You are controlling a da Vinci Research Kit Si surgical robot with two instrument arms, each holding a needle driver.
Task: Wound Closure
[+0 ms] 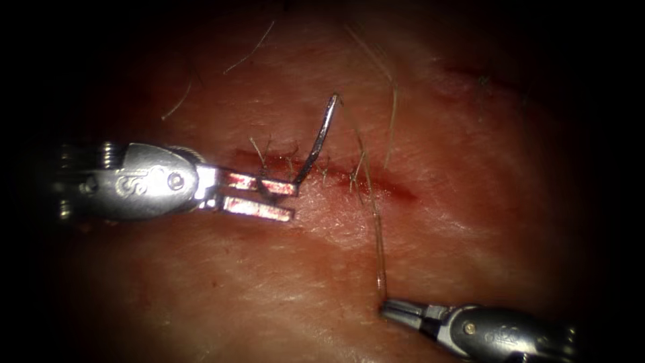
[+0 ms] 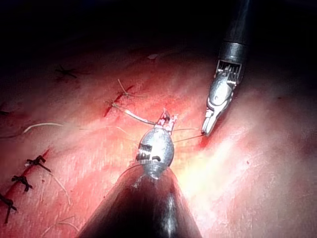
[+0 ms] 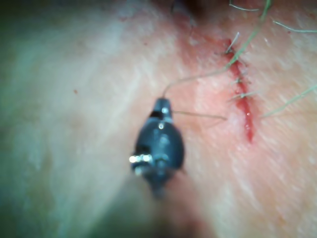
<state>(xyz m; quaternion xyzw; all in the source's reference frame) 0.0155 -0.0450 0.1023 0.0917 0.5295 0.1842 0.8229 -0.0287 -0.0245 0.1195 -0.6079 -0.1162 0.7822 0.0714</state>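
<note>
Fingers point(image 1: 259, 183) of left tool parted beside needle point(image 1: 319, 138); right tool point(image 1: 396, 310) grips thread point(image 1: 373, 215).

No text, number or brand can be read. The shiny steel left tool point(image 1: 259, 195) carries a faint engraved mark on its wrist housing (curled strokes, illegible), and the steel right tool point(image 1: 396, 310), at five o'clock, bears a similar one.

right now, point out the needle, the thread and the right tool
needle point(image 1: 321, 134): endoscope view, mid-curve.
thread point(image 1: 376, 228): endoscope view, strand above the right tool.
right tool point(image 1: 393, 310): endoscope view, jaw tips shut on the thread.
</note>
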